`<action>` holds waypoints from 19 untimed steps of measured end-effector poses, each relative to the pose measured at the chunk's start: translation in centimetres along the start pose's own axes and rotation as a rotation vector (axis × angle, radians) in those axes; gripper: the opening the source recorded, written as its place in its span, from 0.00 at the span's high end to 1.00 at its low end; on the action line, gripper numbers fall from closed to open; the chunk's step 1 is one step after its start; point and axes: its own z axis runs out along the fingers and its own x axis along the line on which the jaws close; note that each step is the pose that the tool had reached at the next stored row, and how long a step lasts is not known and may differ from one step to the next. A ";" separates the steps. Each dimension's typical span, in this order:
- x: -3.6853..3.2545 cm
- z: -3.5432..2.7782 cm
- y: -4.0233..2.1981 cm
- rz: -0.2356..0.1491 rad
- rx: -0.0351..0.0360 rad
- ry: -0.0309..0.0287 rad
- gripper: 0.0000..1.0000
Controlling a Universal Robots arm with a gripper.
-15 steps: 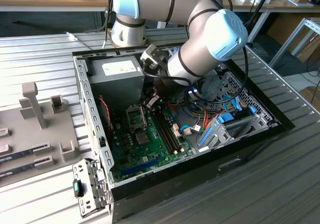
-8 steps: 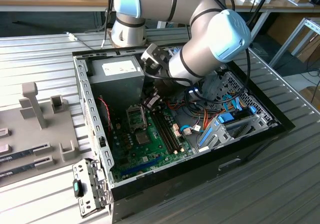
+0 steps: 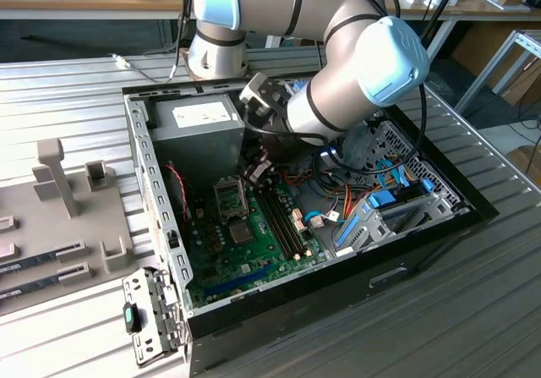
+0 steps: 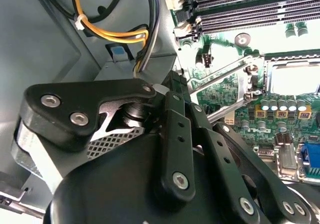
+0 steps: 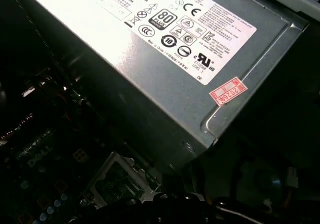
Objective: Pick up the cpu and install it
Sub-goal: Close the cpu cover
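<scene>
Hand [image 3: 256, 173] beside labelled power supply [image 3: 196, 117]

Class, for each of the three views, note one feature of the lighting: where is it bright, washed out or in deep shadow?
Exterior view: even light, soft sheen on the ribbed metal table. Second wrist view: the green motherboard is washed out near the socket, while the black gripper body stays dark. First wrist view: the grey power-supply box is bright, its surroundings in deep shadow.
</scene>
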 end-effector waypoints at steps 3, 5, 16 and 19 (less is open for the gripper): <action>0.07 -0.07 -0.05 -0.004 -0.0030 -0.0010 0.89; 0.08 -0.15 -0.03 -0.007 -0.0049 -0.0013 0.89; 0.29 -0.48 -0.15 -0.016 -0.0133 -0.0046 0.89; 0.35 -0.68 -0.14 -0.019 -0.0149 -0.0051 0.89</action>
